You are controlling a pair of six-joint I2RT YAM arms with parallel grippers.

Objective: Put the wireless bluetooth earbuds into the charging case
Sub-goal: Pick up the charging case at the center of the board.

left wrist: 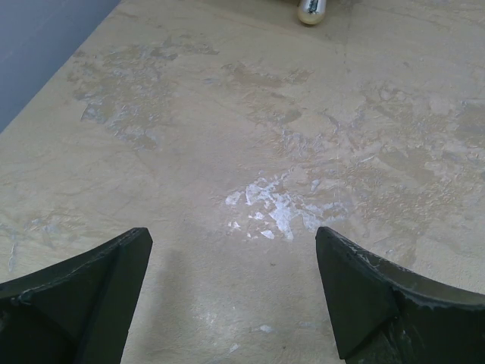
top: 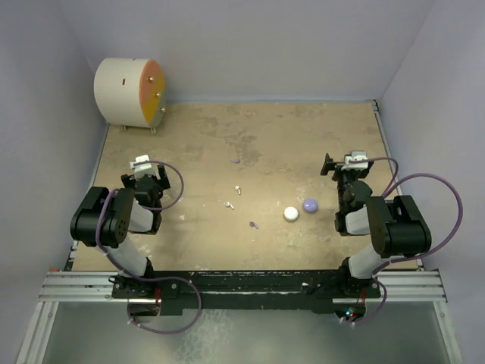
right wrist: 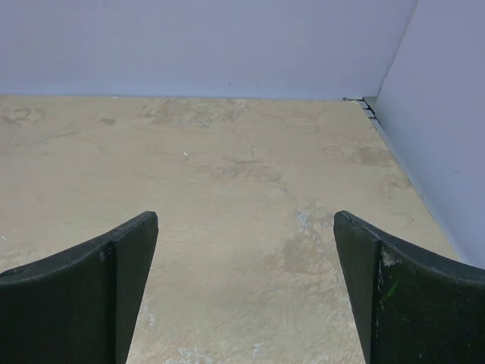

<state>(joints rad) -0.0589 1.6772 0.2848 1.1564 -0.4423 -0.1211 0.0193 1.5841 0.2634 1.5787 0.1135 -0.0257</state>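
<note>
Top external view: earbuds (top: 237, 188) tiny, shapes barely legible; left hand (top: 145, 168) and right hand (top: 345, 162) both released, empty.

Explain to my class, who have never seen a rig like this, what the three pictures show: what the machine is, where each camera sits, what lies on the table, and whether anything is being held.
The machine is two robot arms bolted side by side at the near edge of a worn tan table. The overhead view looks down from above and behind them. The other two views come from cameras on the wrists, each looking out between its own dark fingers.

Mid-table lie a round white case and a round lilac case side by side. Scattered to their left are four tiny earbuds: two white and two purple. A white drum with an orange face stands in the far left corner.

The left gripper and right gripper are both open, and nothing is held.
</note>
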